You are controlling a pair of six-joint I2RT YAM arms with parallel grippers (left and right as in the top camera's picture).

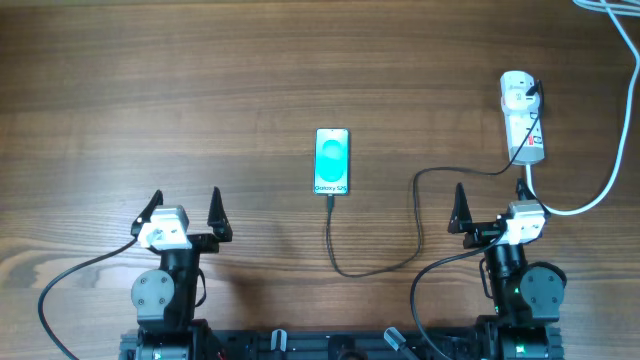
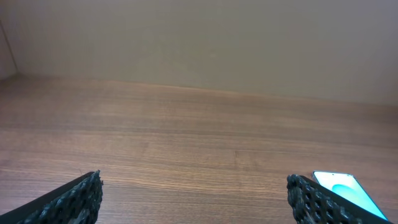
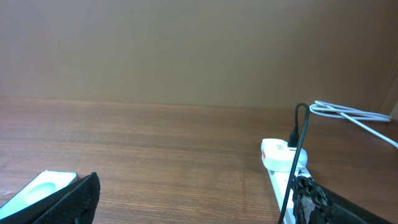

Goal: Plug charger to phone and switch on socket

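The phone (image 1: 332, 161) lies face up at mid table, cyan screen lit. The thin black charger cable (image 1: 378, 268) runs from its near end in a loop to the white socket strip (image 1: 523, 130) at the right rear, where a black plug sits. My left gripper (image 1: 185, 213) is open and empty near the front left; the phone's corner (image 2: 342, 186) shows beside its right finger. My right gripper (image 1: 492, 205) is open and empty just in front of the socket (image 3: 283, 163), with the cable (image 3: 297, 155) passing its right finger. The phone's edge (image 3: 40, 188) shows at its left.
A thicker white cord (image 1: 612, 150) runs from the socket strip along the right edge to the far right corner, also seen in the right wrist view (image 3: 354, 116). The robots' black cables trail at the front edge.
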